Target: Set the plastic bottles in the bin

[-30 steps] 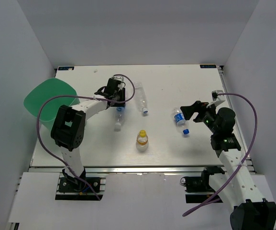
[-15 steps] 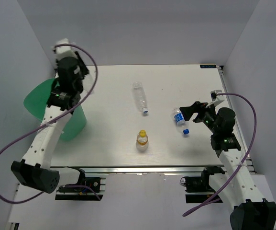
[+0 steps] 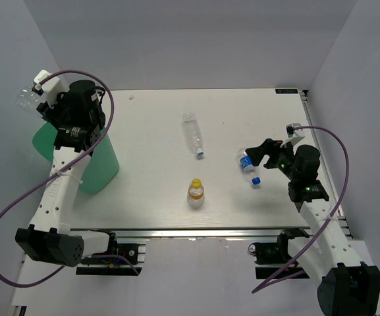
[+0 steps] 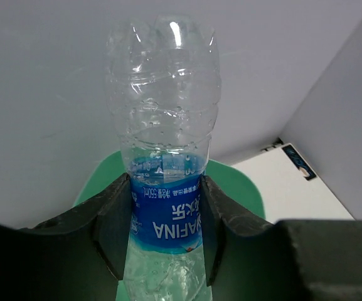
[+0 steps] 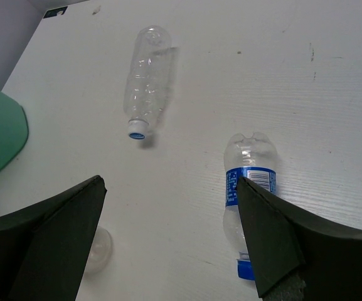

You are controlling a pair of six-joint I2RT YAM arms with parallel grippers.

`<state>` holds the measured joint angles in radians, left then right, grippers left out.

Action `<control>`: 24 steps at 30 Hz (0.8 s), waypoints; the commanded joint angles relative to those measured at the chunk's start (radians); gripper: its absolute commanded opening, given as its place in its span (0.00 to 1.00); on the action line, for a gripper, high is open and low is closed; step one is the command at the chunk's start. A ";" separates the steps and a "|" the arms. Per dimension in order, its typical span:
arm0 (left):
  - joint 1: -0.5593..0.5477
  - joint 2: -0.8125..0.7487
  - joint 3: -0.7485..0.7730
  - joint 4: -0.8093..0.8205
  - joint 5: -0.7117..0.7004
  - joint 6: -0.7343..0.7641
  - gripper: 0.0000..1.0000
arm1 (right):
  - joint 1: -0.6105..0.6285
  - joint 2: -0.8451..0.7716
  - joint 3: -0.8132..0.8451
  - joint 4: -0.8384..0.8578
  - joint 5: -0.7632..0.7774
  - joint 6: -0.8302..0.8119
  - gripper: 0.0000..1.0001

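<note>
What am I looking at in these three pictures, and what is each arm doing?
Two robot arms are bolted at the near edge of a white table. One picture looks down from above; the other two come from a camera on each wrist. The left hand is shut on a clear plastic bottle with a blue label, held in the air close to the large mint-green plastic bin. The right hand is open and empty, near a second blue-labelled clear bottle lying on the table. Also there: an unlabelled clear bottle and a short yellow-capped bottle.
</note>
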<state>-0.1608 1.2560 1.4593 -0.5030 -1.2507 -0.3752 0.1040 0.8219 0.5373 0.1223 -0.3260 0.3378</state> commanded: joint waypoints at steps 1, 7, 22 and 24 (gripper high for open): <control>0.001 -0.015 0.012 -0.041 -0.136 -0.024 0.46 | -0.004 0.008 0.035 0.013 -0.022 -0.003 0.89; 0.003 -0.038 0.016 -0.037 -0.023 -0.048 0.98 | -0.003 0.008 0.033 0.017 -0.027 0.007 0.89; -0.408 0.128 0.046 0.141 0.921 0.134 0.98 | -0.003 0.048 0.079 -0.058 -0.105 0.020 0.89; -0.459 0.125 -0.060 0.194 1.006 0.111 0.98 | -0.003 0.049 0.089 -0.093 -0.056 0.014 0.89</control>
<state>-0.5564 1.3872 1.4914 -0.3508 -0.4644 -0.2882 0.1040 0.8719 0.5709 0.0742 -0.4179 0.3561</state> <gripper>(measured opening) 0.983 0.895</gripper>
